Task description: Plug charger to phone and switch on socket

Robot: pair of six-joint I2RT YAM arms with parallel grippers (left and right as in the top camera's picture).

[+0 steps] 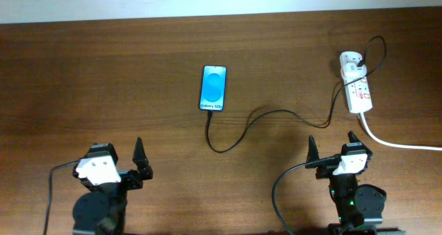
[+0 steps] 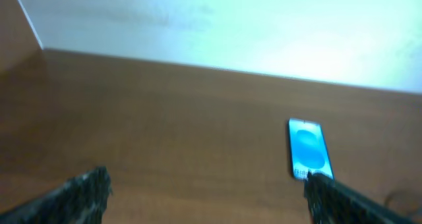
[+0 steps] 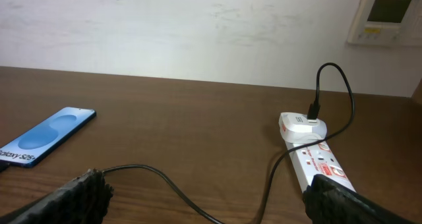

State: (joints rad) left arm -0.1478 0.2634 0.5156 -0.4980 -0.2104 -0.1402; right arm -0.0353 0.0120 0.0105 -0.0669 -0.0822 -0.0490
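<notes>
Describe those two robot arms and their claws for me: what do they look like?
The left arm and right arm are black with rounded joints. The left gripper and right gripper each have two dark, pointed, rough-textured fingers and a white block behind them. A black cable loops from each arm. A small green light shows on the right one.

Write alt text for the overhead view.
A lit blue phone lies on a brown table; a thin black charger cable loops from its near end to a white socket strip at the right. Below, the left fingers and right fingers stand open, holding nothing.
</notes>
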